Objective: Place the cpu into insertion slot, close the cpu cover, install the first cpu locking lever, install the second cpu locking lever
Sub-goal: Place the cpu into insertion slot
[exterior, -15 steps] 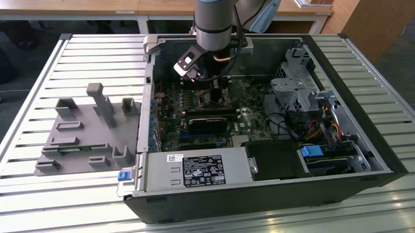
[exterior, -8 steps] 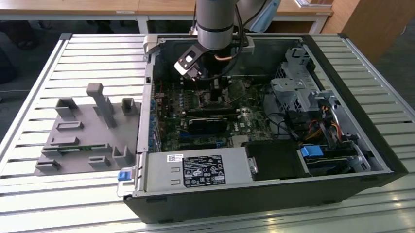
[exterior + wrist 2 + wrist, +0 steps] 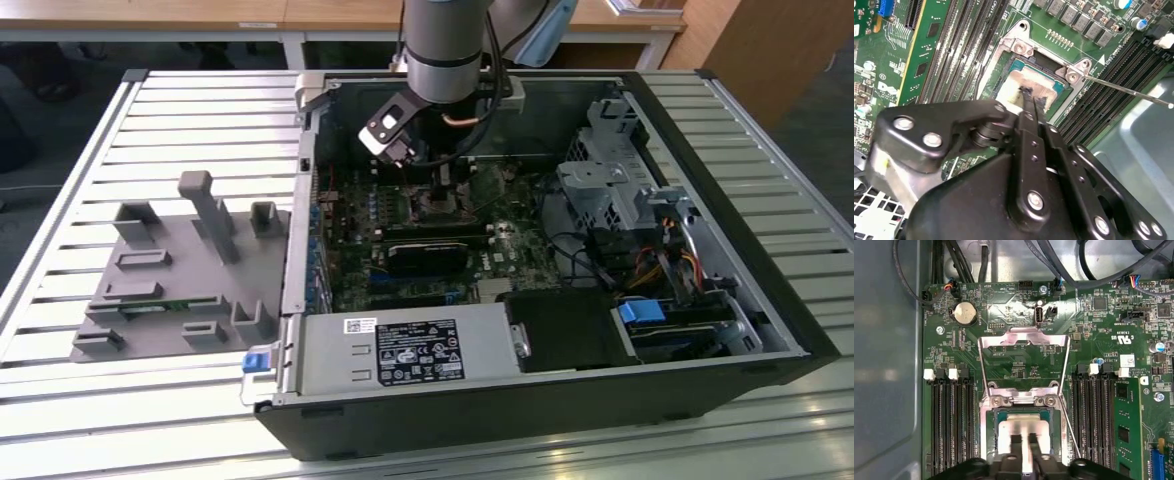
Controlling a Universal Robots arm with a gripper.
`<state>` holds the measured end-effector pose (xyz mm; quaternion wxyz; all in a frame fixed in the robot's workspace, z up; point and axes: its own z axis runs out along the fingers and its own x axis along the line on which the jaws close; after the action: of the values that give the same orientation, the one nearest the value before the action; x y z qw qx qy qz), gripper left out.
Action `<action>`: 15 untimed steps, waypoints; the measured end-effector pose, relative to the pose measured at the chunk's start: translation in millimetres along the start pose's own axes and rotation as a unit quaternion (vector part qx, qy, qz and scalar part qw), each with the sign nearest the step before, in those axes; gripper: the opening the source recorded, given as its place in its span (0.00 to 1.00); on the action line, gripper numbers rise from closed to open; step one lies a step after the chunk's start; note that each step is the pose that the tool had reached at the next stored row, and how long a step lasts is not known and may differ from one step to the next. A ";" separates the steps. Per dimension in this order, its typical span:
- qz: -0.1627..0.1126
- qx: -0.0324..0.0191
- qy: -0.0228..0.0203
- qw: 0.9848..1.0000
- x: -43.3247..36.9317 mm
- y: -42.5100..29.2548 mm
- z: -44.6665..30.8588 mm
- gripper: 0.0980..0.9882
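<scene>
gripper point(image 3: 1027, 95) nearest, tips down on cpu point(image 3: 1029, 80), narrowly parted, clasping nothing; judged to be pressing chip home. computer case point(image 3: 747, 250) lies open-sided so arm reaches motherboard point(image 3: 1004, 305). cpu cover point(image 3: 1024, 337) flipped back, leaving insertion slot point(image 3: 995, 425) free; cpu seated inside. first wrist view shows raised cover; second wrist view, lever rod point(image 3: 1124, 89) sticking out free; exterior view, grey fixture point(image 3: 174, 270) beside case

Exterior view high and oblique over the open computer case point(image 3: 534, 410), whole case in frame, both wrist views close above the motherboard point(image 3: 1104, 330), looking down past the gripper point(image 3: 1025, 440), sharing the cpu point(image 3: 1021, 426) point(image 3: 1023, 80).
</scene>
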<state>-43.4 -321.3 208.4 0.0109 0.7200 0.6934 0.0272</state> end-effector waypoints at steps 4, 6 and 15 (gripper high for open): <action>0.000 0.001 0.002 1.000 -0.4 0.0 -0.7 0.01; 0.000 0.001 0.003 1.000 -0.4 0.1 -1.1 0.01; 0.000 0.002 0.005 1.000 -0.4 0.3 -4.3 0.01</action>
<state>-43.3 -321.8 212.7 0.0060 0.7201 0.6933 0.0293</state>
